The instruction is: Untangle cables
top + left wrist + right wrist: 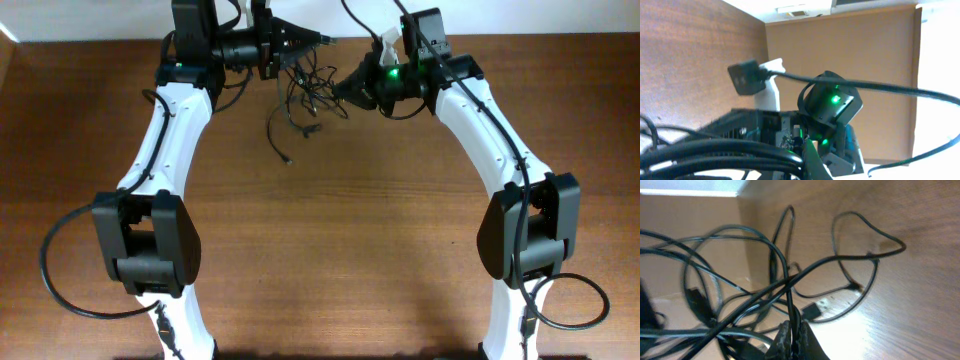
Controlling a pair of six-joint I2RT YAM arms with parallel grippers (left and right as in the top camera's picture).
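Cables [305,92], one tangle, pinched by closed left end effector [316,41] and right end effector [791,331]

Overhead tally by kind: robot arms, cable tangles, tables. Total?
Robot arms: 2 (left arm, right arm)
Cable tangle: 1, single cords too knotted to count
Table: 1
Total: 4

Cables [305,95]: black; one plug tip [824,303] silvery. Counter [340,250]: brown, wood-grain pattern. Left arm [165,140] and right arm [490,120]: white shells, black joints. Indicator light [392,72]: green.
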